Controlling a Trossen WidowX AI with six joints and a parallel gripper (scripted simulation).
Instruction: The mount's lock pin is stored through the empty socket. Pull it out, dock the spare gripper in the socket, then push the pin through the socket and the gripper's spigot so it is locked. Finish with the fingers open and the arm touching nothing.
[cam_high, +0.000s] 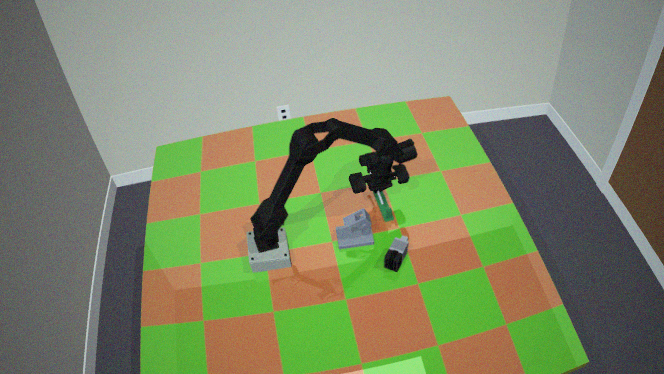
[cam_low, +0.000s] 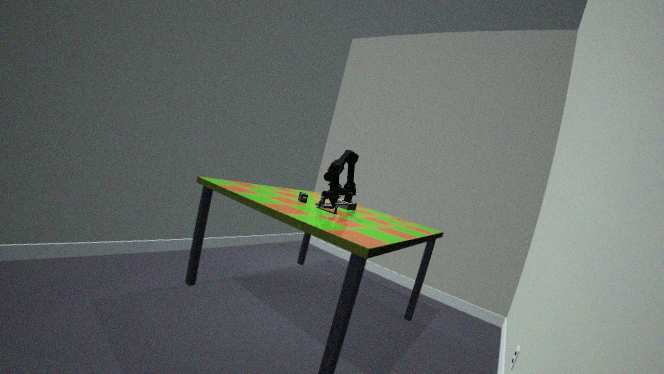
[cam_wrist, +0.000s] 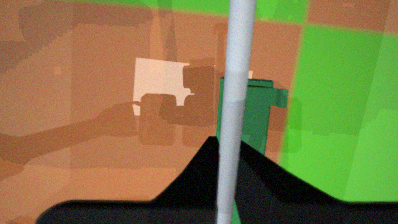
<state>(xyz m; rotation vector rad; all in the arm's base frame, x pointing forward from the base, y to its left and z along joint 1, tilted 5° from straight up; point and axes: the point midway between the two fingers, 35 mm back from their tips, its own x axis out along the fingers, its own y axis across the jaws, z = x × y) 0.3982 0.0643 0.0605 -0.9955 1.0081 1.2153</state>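
Note:
My gripper (cam_high: 381, 194) (cam_wrist: 221, 144) points down at the table and is shut on the lock pin (cam_high: 385, 206) (cam_wrist: 235, 100), a light grey rod with a green handle (cam_wrist: 260, 112). The pin is clear of the mount, behind it and to its right, low over an orange square. I cannot tell if it touches the table. The grey mount (cam_high: 355, 230) stands left of the pin with its socket empty. The spare gripper (cam_high: 396, 253) (cam_low: 303, 197), grey and black, lies on the table in front of the mount and to its right, apart from both.
The arm's grey base (cam_high: 269, 252) stands left of the mount on the green and orange checkered table (cam_high: 300, 340) (cam_low: 380, 235). The table's edges are far from the objects. Walls stand behind the table.

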